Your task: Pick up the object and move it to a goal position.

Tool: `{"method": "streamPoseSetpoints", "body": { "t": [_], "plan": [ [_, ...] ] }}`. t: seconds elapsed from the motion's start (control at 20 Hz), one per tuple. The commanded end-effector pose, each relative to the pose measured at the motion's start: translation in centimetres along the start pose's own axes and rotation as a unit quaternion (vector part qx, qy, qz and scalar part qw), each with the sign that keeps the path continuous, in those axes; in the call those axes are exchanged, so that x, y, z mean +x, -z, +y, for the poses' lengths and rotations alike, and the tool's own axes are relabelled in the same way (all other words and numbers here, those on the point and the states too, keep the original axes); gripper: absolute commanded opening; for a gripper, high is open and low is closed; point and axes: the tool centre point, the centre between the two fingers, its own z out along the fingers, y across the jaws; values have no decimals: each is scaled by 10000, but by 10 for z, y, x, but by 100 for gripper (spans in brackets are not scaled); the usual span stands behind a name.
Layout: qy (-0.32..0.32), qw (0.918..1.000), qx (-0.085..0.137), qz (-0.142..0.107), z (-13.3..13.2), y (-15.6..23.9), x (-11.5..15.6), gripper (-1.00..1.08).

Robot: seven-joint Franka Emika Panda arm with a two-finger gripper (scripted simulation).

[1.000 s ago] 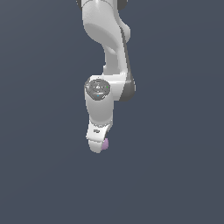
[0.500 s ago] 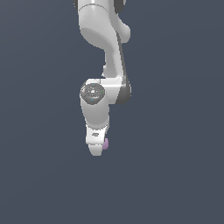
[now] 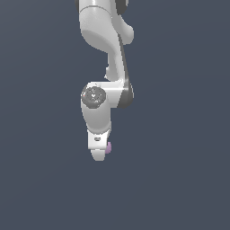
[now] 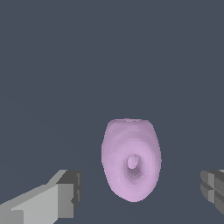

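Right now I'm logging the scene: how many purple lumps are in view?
1. The purple lump lies between the open pincer's fingers, untouched; in the exterior view it peeks out beside the pincer tip. The arm might hide others.

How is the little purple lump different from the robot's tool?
The lump is pale purple; the tool is white and grey. The lump is round with a dimple; the tool's fingers are blocky. In the exterior view the lump is far smaller than the tool.
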Motion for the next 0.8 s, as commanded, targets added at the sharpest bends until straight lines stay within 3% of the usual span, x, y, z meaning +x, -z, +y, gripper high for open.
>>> {"method": "streamPoseSetpoints", "body": {
  "t": [0.0,0.75],
  "plan": [
    [1,10000,0,0,0,-1,0,100],
    [23,10000,-1,1,0,-50,0,100]
  ]
}}
